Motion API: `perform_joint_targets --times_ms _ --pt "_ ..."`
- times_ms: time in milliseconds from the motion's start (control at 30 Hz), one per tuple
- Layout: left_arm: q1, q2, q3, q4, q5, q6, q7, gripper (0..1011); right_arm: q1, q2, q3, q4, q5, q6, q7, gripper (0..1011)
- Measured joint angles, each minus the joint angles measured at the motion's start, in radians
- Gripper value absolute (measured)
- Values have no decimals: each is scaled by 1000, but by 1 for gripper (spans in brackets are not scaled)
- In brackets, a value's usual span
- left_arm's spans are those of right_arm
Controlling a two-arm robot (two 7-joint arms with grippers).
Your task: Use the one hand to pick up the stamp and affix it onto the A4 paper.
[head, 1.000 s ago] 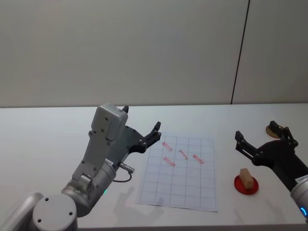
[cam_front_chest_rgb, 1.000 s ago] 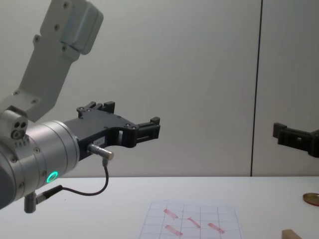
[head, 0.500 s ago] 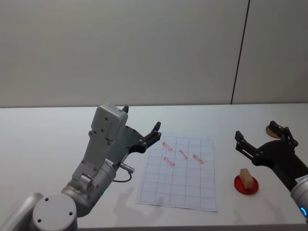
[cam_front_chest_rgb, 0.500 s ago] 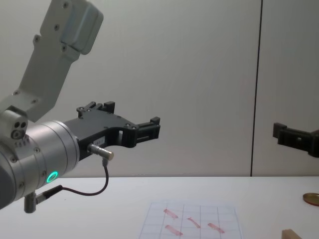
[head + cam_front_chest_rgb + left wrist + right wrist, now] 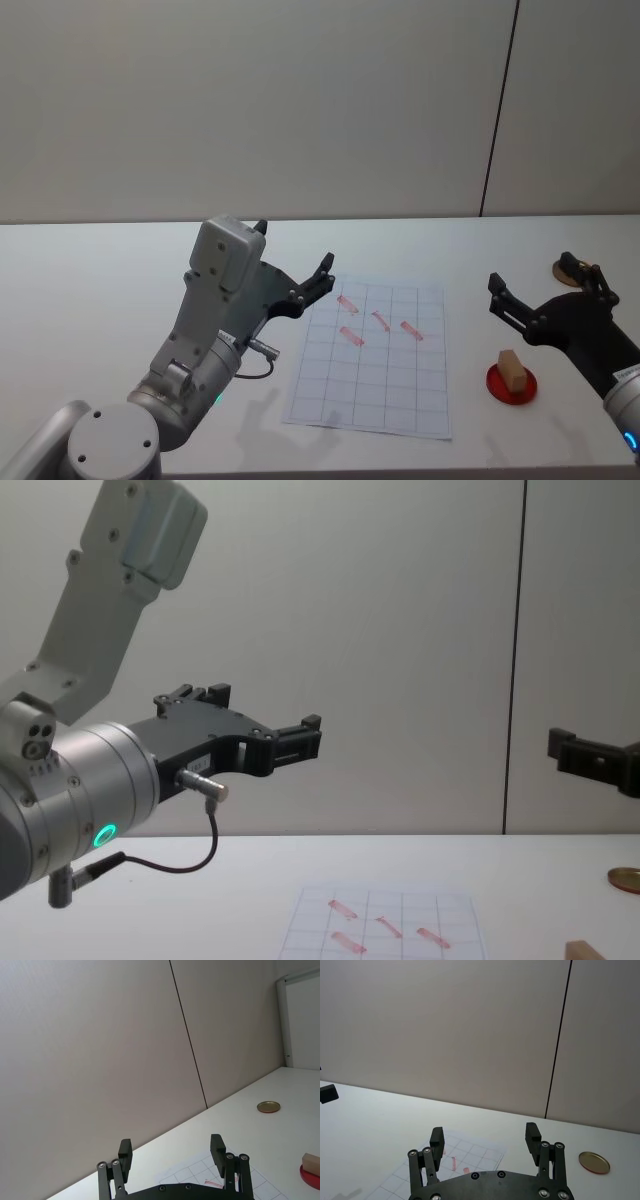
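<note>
The stamp, a small tan wooden block, stands upright on a red round pad on the white table, right of the A4 paper. The paper lies flat and carries pale grid lines and several pink marks. My right gripper hovers open just behind and above the stamp, holding nothing. My left gripper is raised open over the paper's far left corner, also with nothing in it. The stamp also appears in the left wrist view, and the paper lies to the left of the open right gripper.
A flat golden-brown disc lies on the table behind the right gripper; the same disc is in the right wrist view. A grey wall with a dark vertical seam stands behind the table. Bare white tabletop spreads to the left.
</note>
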Motion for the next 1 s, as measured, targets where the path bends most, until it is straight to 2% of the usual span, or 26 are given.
perform_joint_targets --times_ms 633,1000 --pt "0 0 0 0 0 0 0 993 -11 -25 -14 9 -47 48 -57 1001" --pt "0 0 0 0 0 0 0 993 27 -60 -21 82 -77 81 -72 1001"
